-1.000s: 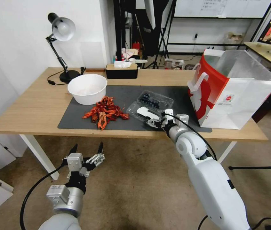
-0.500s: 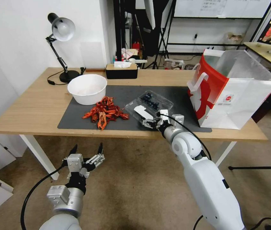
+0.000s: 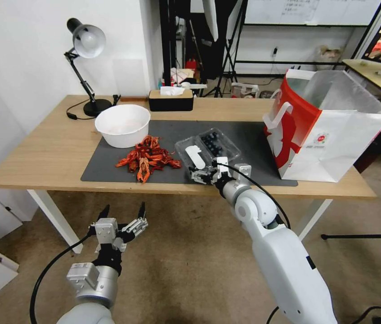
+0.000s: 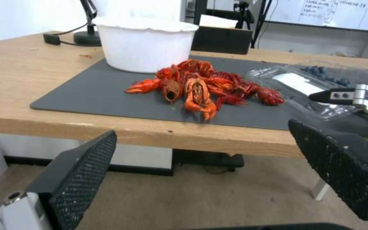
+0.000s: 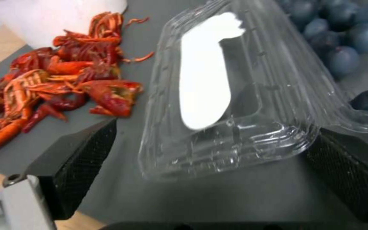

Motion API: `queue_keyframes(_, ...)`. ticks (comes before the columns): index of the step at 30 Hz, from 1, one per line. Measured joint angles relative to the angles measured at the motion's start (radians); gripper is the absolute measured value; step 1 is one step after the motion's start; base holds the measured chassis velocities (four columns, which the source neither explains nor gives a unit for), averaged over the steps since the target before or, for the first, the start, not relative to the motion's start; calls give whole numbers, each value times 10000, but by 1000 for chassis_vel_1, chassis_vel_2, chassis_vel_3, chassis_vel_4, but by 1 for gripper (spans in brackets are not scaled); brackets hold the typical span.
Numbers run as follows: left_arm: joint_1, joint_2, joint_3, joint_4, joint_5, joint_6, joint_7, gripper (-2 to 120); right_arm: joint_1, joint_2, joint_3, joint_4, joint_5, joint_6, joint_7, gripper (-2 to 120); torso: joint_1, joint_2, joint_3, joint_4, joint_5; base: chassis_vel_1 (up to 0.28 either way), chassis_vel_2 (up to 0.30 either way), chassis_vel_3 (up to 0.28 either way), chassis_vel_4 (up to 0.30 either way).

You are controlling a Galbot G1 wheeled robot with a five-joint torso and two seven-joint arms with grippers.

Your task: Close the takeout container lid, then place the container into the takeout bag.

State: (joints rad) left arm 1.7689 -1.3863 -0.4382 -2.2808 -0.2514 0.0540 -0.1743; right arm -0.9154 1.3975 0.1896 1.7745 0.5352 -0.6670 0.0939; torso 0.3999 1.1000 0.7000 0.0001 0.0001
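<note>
From the head view, the small clear plastic clamshell takeout container of dark blueberries lay open on the grey mat, beside red crayfish. The right gripper reached its label-bearing lid; the large red-and-white paper takeout bag stood well apart. The left gripper was held in front of the table, fingers spread.

The left wrist view showed those fingers wide.

The right wrist view showed wide pads flanking the lid, not gripping.
</note>
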Motion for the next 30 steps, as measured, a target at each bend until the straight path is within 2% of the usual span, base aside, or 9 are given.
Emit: queue_keyframes(30, 142, -78, -15, 81, 107, -389, 11, 100, 325, 769, -663, -190, -180, -45, 84, 100, 1, 0, 0, -1, -2, 0, 0, 0, 0)
